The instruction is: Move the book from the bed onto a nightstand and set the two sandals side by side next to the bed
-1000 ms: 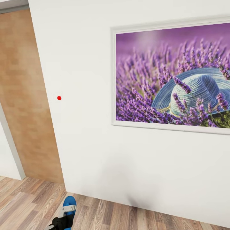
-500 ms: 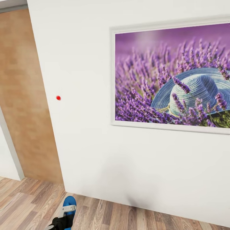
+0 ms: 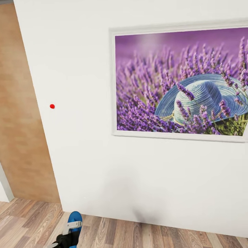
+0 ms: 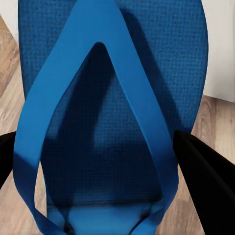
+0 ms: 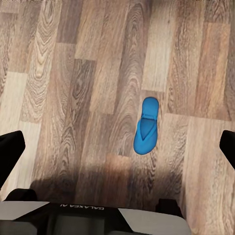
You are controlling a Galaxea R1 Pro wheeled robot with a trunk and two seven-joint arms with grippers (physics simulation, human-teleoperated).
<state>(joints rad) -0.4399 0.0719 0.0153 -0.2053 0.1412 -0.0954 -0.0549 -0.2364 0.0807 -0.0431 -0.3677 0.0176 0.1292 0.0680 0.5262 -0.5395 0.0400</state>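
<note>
Sandal [image 3: 74,219] at lower left of head frame, clamped in left claw [image 3: 70,229] for carrying toward the bed. Framed lavender picture [image 3: 179,81] upper right. Second sandal [image 5: 146,126] on plank floor [image 5: 73,98], mid-frame below right claw, spread wide, empty.

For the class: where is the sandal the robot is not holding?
In the right wrist view, the loose sandal lies flat on the wood plank floor, alone beneath the right hand.
</note>
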